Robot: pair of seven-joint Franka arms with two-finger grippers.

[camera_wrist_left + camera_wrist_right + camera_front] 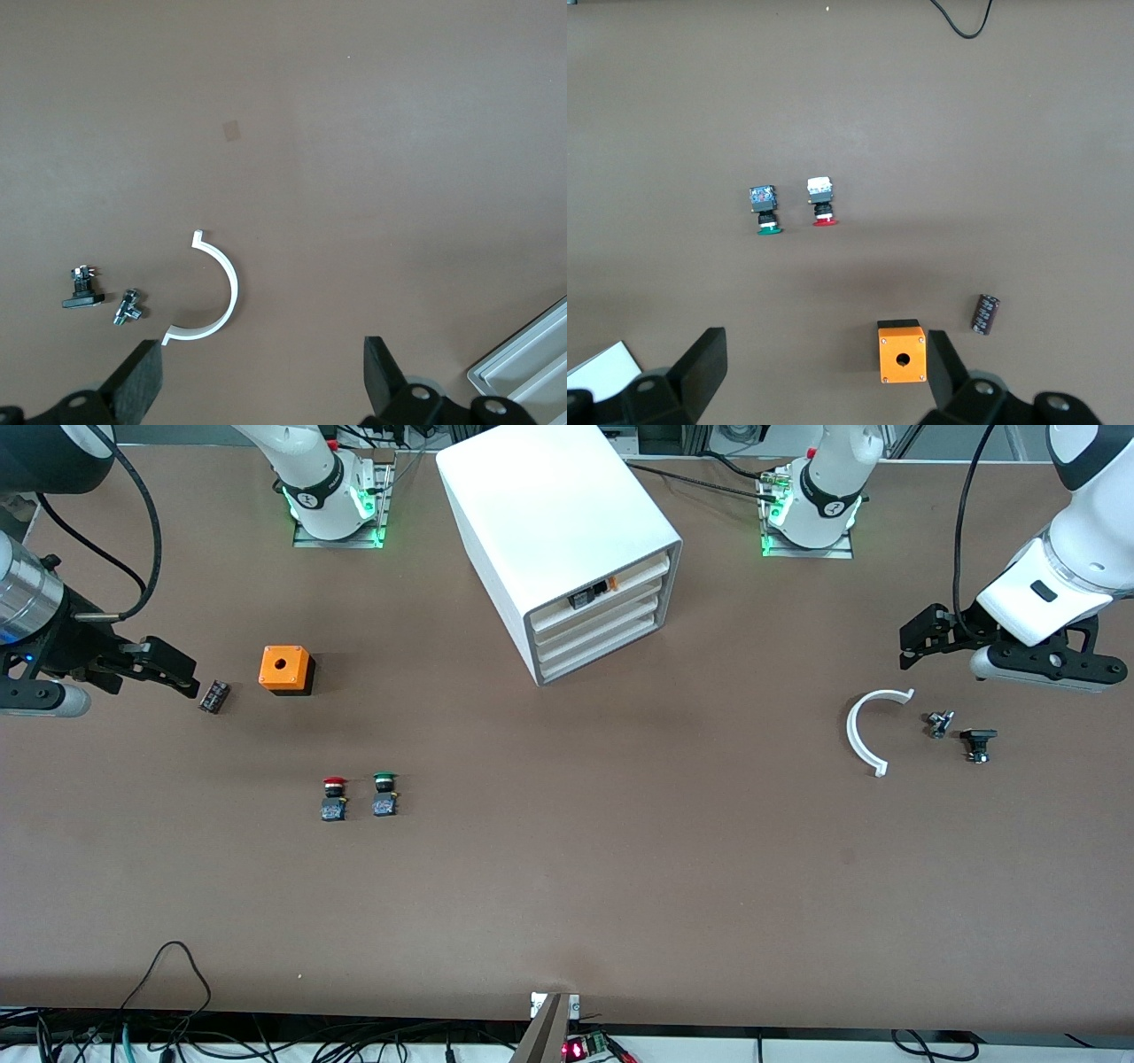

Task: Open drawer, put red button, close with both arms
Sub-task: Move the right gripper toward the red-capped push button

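Observation:
The white cabinet (558, 531) stands at the middle of the table between the two arm bases. Its stacked white drawers (602, 631) are all shut; the top tier shows small orange and black parts. The red button (334, 798) lies on the table nearer the front camera, beside a green one (384, 794); it also shows in the right wrist view (822, 202). My right gripper (182, 675) (826, 363) is open and empty, over the table's right-arm end beside the orange box. My left gripper (908, 646) (259, 372) is open and empty, over the left-arm end.
An orange box with a round hole (285, 670) (902, 352) and a small black cylinder (214, 696) lie under the right gripper's reach. A white curved strip (864, 731) (221, 292), a small metal part (939, 723) and a black part (978, 742) lie by the left gripper.

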